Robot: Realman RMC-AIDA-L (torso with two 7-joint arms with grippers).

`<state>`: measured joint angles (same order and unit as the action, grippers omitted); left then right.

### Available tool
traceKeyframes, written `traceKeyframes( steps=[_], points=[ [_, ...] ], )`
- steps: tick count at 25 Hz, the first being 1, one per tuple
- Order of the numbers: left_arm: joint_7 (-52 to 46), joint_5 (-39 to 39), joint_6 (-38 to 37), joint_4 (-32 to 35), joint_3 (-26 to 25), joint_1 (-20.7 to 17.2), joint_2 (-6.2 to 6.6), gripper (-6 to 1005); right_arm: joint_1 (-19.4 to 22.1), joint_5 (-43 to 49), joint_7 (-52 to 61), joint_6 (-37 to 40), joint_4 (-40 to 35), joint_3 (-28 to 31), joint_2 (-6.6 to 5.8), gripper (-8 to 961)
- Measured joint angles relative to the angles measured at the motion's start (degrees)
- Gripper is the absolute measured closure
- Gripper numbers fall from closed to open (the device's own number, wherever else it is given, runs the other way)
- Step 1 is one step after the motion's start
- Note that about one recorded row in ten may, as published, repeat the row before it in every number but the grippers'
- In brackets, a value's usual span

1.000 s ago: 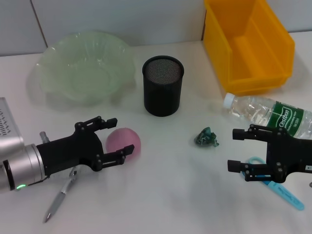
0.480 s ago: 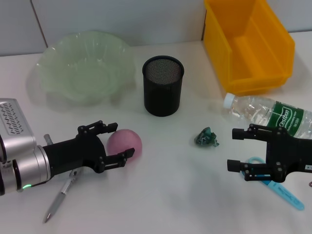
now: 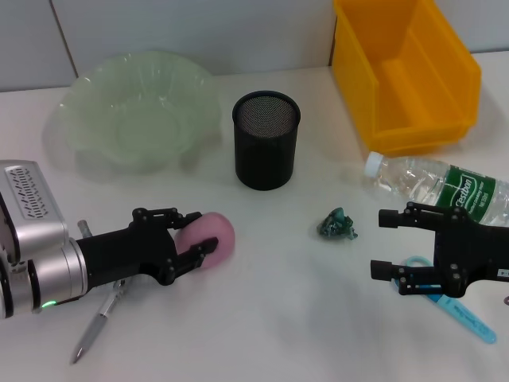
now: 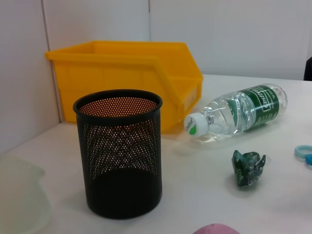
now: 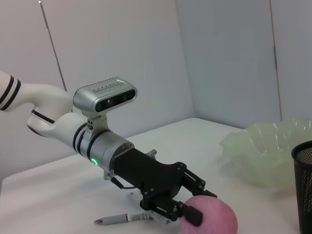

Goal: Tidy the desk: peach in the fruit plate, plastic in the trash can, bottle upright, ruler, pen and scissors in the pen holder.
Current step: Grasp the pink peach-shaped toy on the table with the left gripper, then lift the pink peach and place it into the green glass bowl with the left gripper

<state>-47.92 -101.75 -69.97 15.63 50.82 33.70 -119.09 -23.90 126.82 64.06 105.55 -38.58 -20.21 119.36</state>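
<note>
Since a second ago the left tool (image 3: 188, 234) has closed in, fingers now clamped around the one round pink peach (image 3: 211, 237), lower left on the tabletop (image 3: 270, 318). Lower right, the right tool (image 3: 385, 243) hangs with fingers apart beside one clear plastic bottle (image 3: 441, 186) lying flat.

My work lies on a white table (image 3: 270, 318) that runs back to a pale grey wall (image 3: 199, 32) of flat panels split by thin vertical seams, all evenly lit
</note>
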Motion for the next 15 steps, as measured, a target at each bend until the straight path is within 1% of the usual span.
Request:
traceKeyframes(
  steps=[9,15],
  points=[
    [-0.1,0.3,-0.1,0.1,-0.2,0.0,0.00,584,0.0,0.0,0.1,0.0,0.0,0.0,0.00,129],
    [-0.2,2.7,-2.4,1.1,-0.6,-0.2,0.18,640,0.1,0.0,0.1,0.0,0.0,0.0,0.00,129]
  ],
)
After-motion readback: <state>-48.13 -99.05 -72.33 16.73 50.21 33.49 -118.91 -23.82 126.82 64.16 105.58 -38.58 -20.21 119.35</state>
